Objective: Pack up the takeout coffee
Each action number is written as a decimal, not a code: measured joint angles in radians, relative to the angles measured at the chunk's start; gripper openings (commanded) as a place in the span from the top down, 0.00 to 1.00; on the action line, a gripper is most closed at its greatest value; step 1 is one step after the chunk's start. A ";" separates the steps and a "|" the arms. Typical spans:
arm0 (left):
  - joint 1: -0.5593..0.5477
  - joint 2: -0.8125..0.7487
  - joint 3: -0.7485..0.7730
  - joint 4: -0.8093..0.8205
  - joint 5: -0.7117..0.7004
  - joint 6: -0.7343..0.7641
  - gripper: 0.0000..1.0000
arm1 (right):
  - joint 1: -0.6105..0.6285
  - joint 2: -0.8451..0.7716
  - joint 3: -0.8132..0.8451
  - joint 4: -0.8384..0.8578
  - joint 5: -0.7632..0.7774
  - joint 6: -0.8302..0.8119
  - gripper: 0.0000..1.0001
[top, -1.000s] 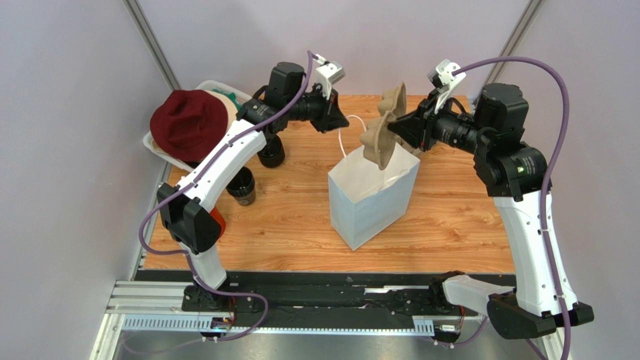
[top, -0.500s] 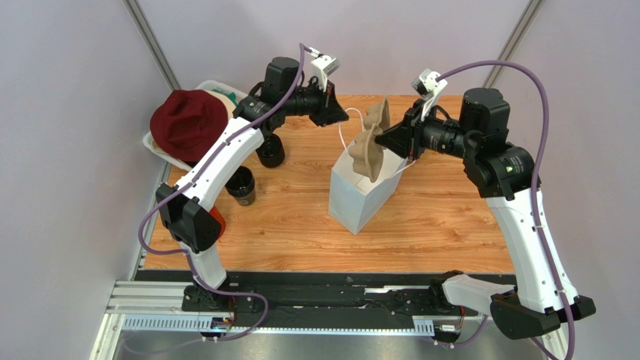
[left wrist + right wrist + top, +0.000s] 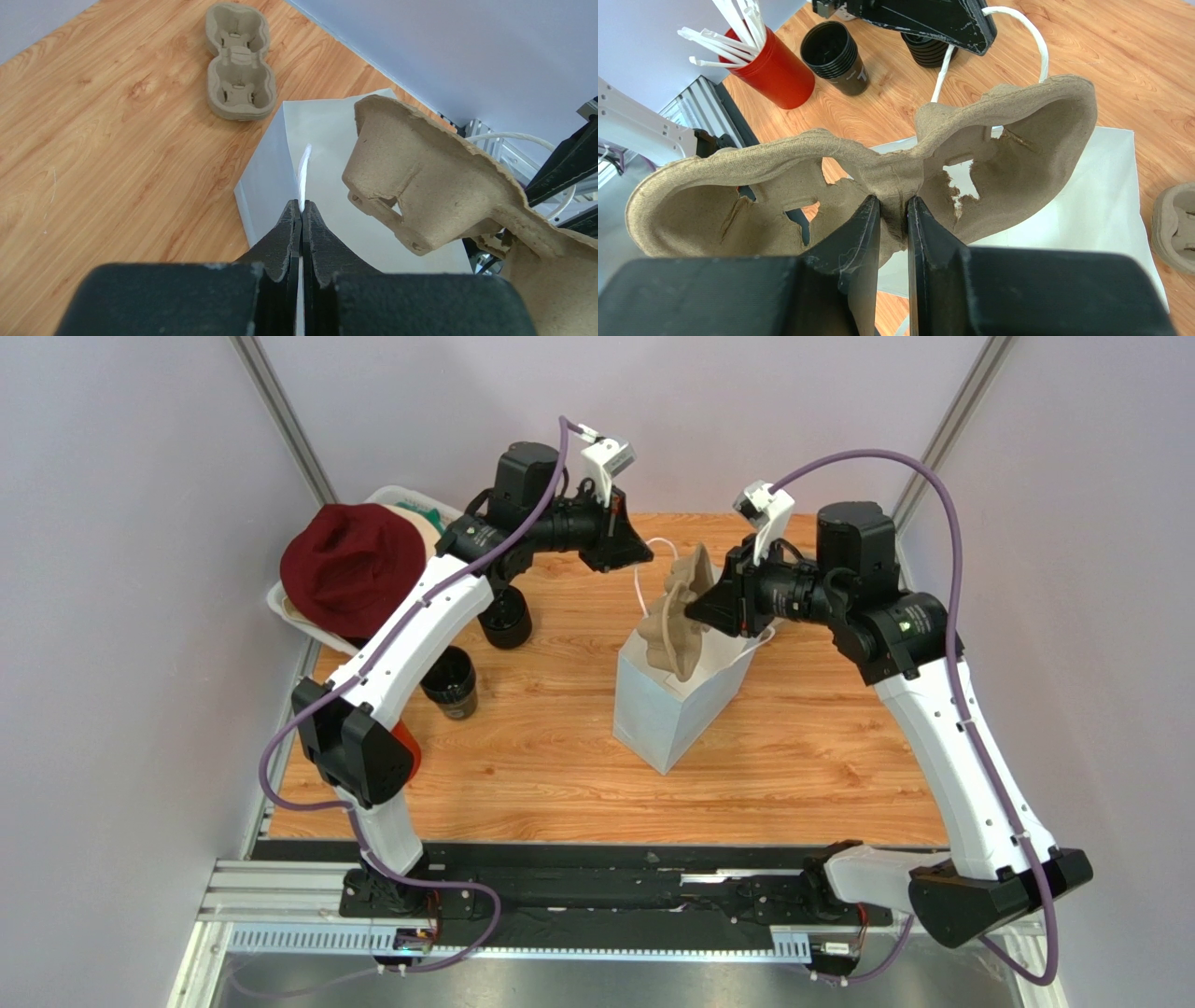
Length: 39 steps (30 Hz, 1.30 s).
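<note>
Right gripper [image 3: 892,204] - fingers clamped on the centre rib of the pulp cup tray [image 3: 990,147]. The tray is held on edge over the open mouth of the pale-blue paper bag [image 3: 659,707]. We cannot tell whether its lower edge is inside the bag.

Left gripper [image 3: 302,206] - fingers together, pinching the bag's white handle [image 3: 304,159] on the bag's far-left side. We see the bag standing upright mid-table [image 3: 533,756].

Stack of empty dark cups - upright on the table at the left, rim open, right beside the left arm's forearm and well apart from the bag. Neither gripper is near it.

Around it:
- Another dark cup stack [image 3: 507,623] stands just far of the first.
- A red cup of white straws [image 3: 773,70] stands just beside the first stack in the right wrist view.
- A second pulp tray [image 3: 238,63] lies flat on the table, far right of the bag and apart from it.
- A maroon hat [image 3: 351,567] sits on a white bin [image 3: 407,497] at the far left.
</note>
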 measured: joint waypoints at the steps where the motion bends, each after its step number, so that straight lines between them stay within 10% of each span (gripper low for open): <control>1: 0.000 0.001 0.000 0.000 0.000 -0.001 1.00 | 0.001 0.004 0.000 0.000 0.004 0.000 0.94; 39: -0.019 0.012 0.034 -0.053 -0.011 0.021 1.00 | 0.081 0.119 0.026 -0.179 0.369 -0.085 0.97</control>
